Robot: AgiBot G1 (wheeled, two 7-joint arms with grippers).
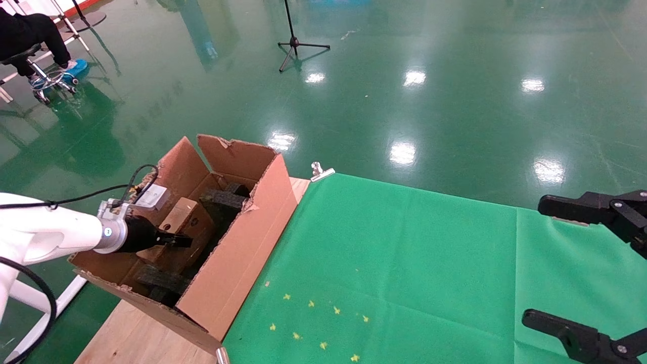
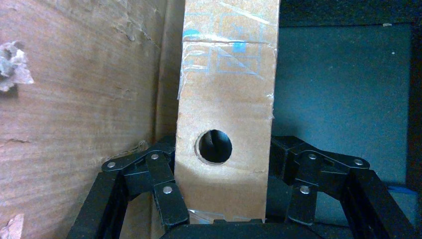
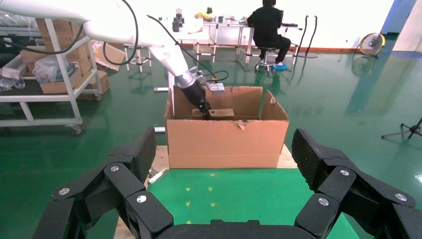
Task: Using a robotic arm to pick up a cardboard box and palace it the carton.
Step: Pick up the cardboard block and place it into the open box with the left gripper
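Black fingers (image 2: 166,199) of the left hand (image 1: 177,241) clamp the cardboard box (image 1: 183,218) inside the carton (image 1: 242,253), at the worktop's 9 o'clock edge. Releasing remains. Right hand (image 3: 224,164) idles, spread apart.

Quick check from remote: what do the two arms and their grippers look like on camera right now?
The left arm is glossy white, ending in a silver wrist ring with a small blue light, a silver block and a black cable. Its left gripper is black. The right gripper shows black fingers with riveted linkages and ribbed pads.
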